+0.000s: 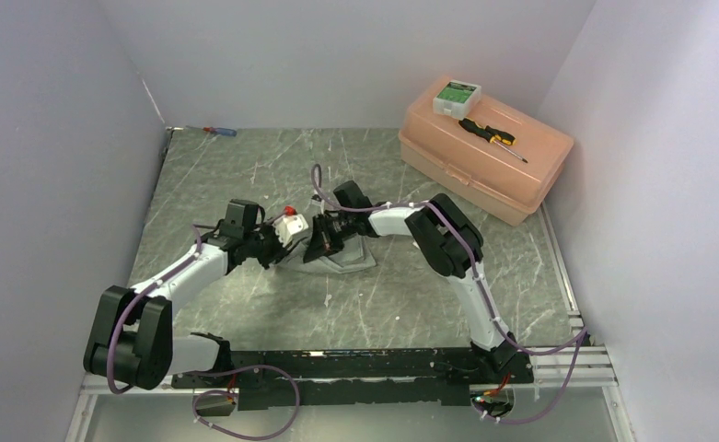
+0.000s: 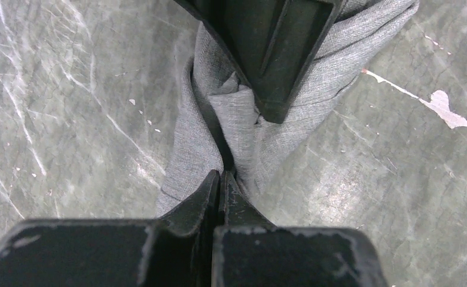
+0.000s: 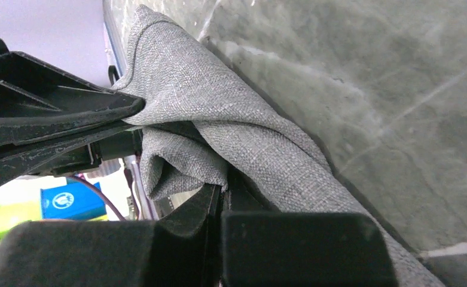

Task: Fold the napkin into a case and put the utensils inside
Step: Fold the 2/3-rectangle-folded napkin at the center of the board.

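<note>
Closest in were your left fingers (image 2: 198,200), clenched tight on a ridge of the napkin (image 2: 243,119). Your right fingers (image 3: 195,209) were likewise clamped on the grey cloth, pinching a fold just beside the left pair. The two grips met nearly tip to tip near the middle of the surface (image 1: 245,166).

The napkin was bunched between them, partly lifted and twisted into a rope-like gather. The rest trailed down onto the surface on the side toward its right edge. It looked soft, light and limp – a woven cloth that will sag and crease wherever you leave it unsupported. I'd judge it won't slip much, but it won't hold a fold unless it is pressed flat. You would do better taking it by a corner or a hem edge than by a mid-cloth ridge like this one.

At the far right corner stood a peach plastic box (image 1: 484,170), lid shut – what it held could not be seen. On its lid lay a small white-and-green case (image 1: 456,96) and a black-and-yellow screwdriver (image 1: 492,136). I could not make out the spoons in any view.
</note>
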Available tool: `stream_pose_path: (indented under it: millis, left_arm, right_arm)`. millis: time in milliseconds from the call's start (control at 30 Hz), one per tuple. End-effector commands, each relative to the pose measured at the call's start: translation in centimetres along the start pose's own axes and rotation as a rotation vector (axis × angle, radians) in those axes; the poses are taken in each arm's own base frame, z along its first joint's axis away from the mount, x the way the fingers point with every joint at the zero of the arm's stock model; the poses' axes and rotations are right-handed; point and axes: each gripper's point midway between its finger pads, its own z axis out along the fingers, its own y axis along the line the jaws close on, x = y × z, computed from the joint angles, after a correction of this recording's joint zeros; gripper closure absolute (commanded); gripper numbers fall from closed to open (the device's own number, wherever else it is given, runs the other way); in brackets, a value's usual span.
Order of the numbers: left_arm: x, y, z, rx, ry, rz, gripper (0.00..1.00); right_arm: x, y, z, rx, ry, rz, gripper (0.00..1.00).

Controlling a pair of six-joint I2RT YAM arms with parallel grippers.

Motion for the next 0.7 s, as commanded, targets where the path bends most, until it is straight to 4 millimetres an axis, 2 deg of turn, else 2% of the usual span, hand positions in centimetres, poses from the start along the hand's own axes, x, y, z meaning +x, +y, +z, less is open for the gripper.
stream_pose_path:
  millis: [0, 133, 200, 333, 567, 667]
  left_arm:
    - [-2.2, 0.9, -0.3, -0.034, -0.071, 0.019, 0.97]
    - [-3.0, 1.7, -0.4, -0.062, -0.088, 0.004, 0.97]
    - [-3.7, 1.9, -0.6, -0.072, -0.107, -0.016, 0.94]
    - [-4.3, 1.2, -0.9, -0.024, -0.121, -0.029, 0.72]
    - [-4.4, -0.5, -1.2, 0.046, -0.148, 0.067, 0.70]
    - [-4.6, -0.5, -0.9, 0.043, -0.148, 0.115, 0.69]
  right_arm:
    - [2.9, -3.6, -0.2, 0.133, 0.097, 0.132, 1.00]
    - [4.1, -4.9, -0.1, 0.194, 0.146, 0.171, 1.00]
    - [4.2, -5.3, 0.0, 0.218, 0.158, 0.177, 1.00]
    - [3.6, -5.0, 0.4, 0.218, 0.149, 0.166, 1.00]
    - [3.3, -4.7, 0.5, 0.211, 0.137, 0.160, 1.00]
    - [3.3, -4.6, 0.6, 0.208, 0.137, 0.158, 1.00]
